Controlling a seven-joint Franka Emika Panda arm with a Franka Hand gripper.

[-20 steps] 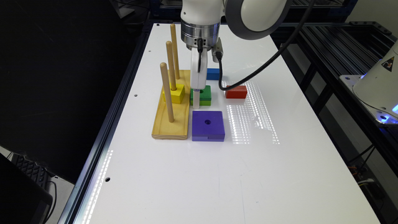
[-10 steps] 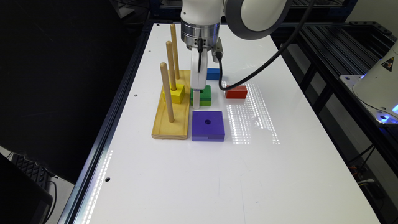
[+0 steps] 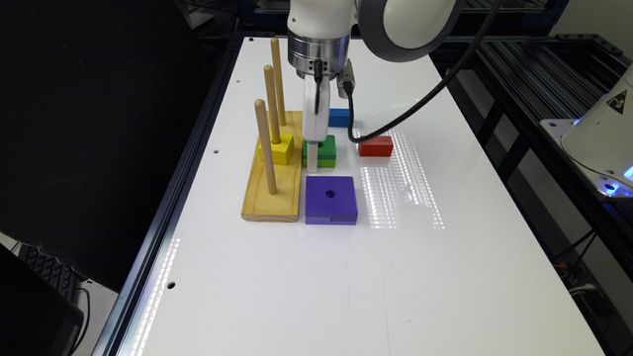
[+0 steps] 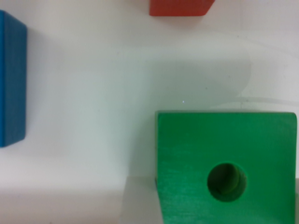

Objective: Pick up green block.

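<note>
The green block (image 3: 326,148) lies flat on the white table, between the wooden peg base and the red block. It is square with a round centre hole, dark green on top and lime below. My gripper (image 3: 312,163) comes straight down from above and reaches table level at the block's front and back sides, touching or nearly touching it. In the wrist view the green block (image 4: 224,163) is very close, its hole clearly visible.
A wooden base (image 3: 269,205) with three upright pegs stands beside the gripper, a yellow block (image 3: 277,151) on its middle peg. A purple block (image 3: 330,200) lies just in front, a blue block (image 3: 339,117) behind, a red block (image 3: 376,146) toward the exterior view's right.
</note>
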